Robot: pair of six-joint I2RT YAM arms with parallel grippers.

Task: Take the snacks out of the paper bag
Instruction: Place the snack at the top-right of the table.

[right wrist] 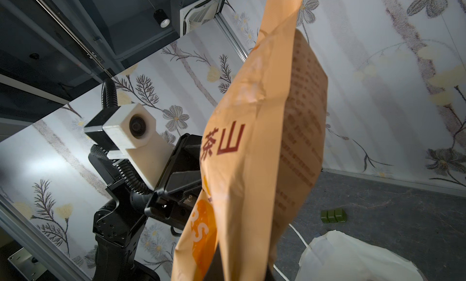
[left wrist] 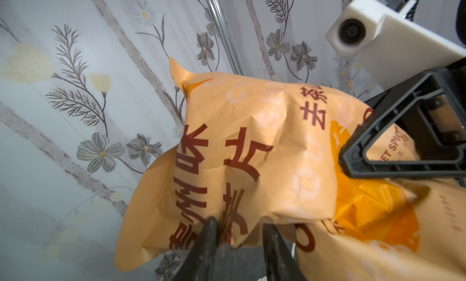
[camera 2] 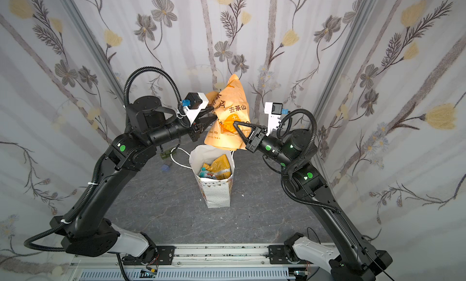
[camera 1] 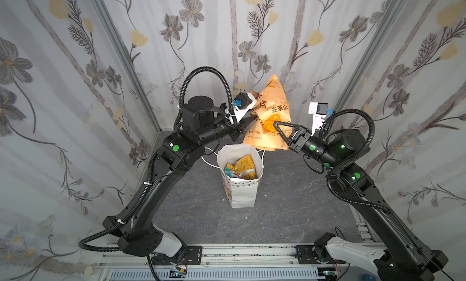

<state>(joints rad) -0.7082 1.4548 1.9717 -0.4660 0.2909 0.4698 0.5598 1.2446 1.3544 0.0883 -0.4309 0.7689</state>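
Observation:
A large crinkled orange snack packet (camera 1: pixel 271 108) with dark red lettering hangs in the air just behind the paper bag (camera 1: pixel 240 191). My right gripper (camera 1: pixel 276 123) is shut on its lower part from the right side. My left gripper (left wrist: pixel 239 223) stands at the packet's left edge with its fingers apart; grey table shows between them and the packet's edge rests across the tips. The white paper bag (camera 2: pixel 218 194) stands upright and open at mid-table. Several more snacks (camera 2: pixel 217 167), orange-yellow and teal, lie inside it.
Small dark green blocks (right wrist: pixel 333 216) sit on the grey table behind and left of the bag, beside a small blue piece (camera 2: pixel 166 167). A white cord handle (camera 1: pixel 209 162) trails left of the bag. Floral walls close in on three sides; a metal rail (camera 1: pixel 252 252) runs along the front.

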